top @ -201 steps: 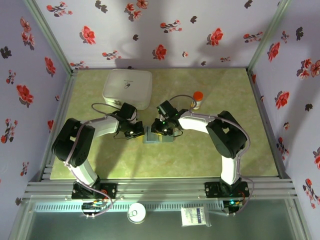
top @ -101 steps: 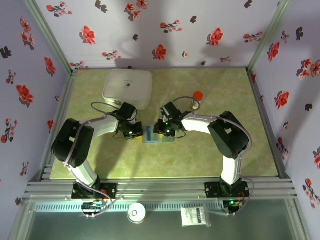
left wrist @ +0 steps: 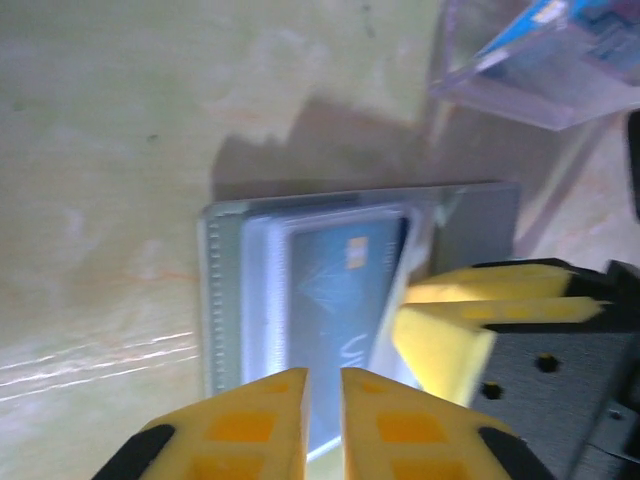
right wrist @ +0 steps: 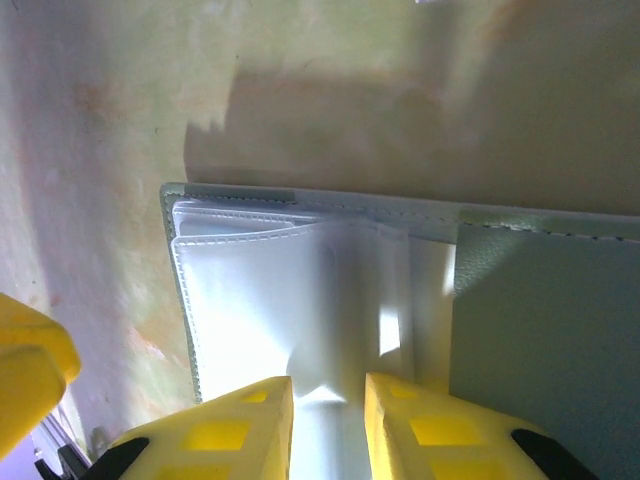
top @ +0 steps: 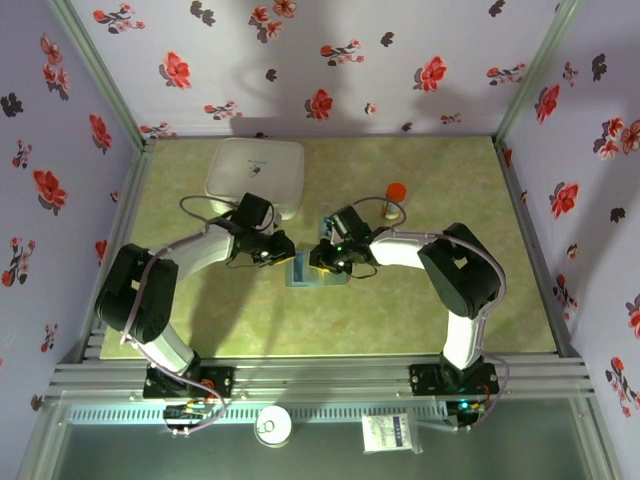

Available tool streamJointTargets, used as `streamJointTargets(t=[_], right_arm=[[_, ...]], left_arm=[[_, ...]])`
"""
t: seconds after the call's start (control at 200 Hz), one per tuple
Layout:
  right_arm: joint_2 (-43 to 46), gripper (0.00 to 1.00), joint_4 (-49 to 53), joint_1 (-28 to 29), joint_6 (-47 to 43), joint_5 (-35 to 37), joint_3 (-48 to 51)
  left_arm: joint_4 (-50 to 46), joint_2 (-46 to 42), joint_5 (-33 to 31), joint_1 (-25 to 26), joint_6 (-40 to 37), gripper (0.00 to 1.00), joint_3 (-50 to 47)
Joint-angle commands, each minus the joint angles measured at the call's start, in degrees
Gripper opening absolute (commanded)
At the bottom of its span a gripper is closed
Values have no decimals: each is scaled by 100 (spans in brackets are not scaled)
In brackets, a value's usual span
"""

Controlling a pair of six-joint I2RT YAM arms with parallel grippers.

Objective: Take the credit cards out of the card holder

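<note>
**Top view.** The card holder (top: pixel 305 272) lies open near the middle of the green table (top: pixel 422 314), between my two grippers. The left gripper (top: pixel 283 253) is at its left edge and the right gripper (top: pixel 322 260) is over its right half. A white box (top: pixel 255 172) sits far left and a red-capped bottle (top: pixel 396 193) far right. Flowered walls (top: pixel 330 60) close in three sides.

**Left wrist view.** The left jaws stand a narrow slit apart with nothing between them, poised over a blue card (left wrist: pixel 340 290) that sits in the holder's pocket. A clear tray (left wrist: pixel 520 80) stands just beyond the holder.

**Right wrist view.** The right gripper (right wrist: pixel 328 400) stands part open over the holder's white inner pocket (right wrist: pixel 260 300), which shows between its fingers.

**Step in hand, as I judge it.** I am drawing out the blue card. To do it well, I must get the right grip firm so the holder cannot skate on the smooth table. I take the card by its exposed edge and pull flat, along the pocket's mouth.
</note>
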State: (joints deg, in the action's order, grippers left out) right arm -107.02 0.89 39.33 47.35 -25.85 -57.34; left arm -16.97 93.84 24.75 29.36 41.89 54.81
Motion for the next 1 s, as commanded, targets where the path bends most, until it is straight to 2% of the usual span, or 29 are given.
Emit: streamJointTargets(t=[0.0, 0.275, 0.72, 0.995], right_arm=[[49, 27, -111, -75, 125, -75, 151], [50, 27, -234, -75, 161, -145, 233], [60, 27, -460, -84, 255, -290, 341], [741, 30, -263, -121, 162, 143, 482]], left_arm=[[244, 149, 377, 108, 227, 17, 103], [690, 493, 665, 183, 442, 19, -58], [707, 767, 621, 223, 520, 18, -15], [499, 515, 666, 235, 534, 18, 97]])
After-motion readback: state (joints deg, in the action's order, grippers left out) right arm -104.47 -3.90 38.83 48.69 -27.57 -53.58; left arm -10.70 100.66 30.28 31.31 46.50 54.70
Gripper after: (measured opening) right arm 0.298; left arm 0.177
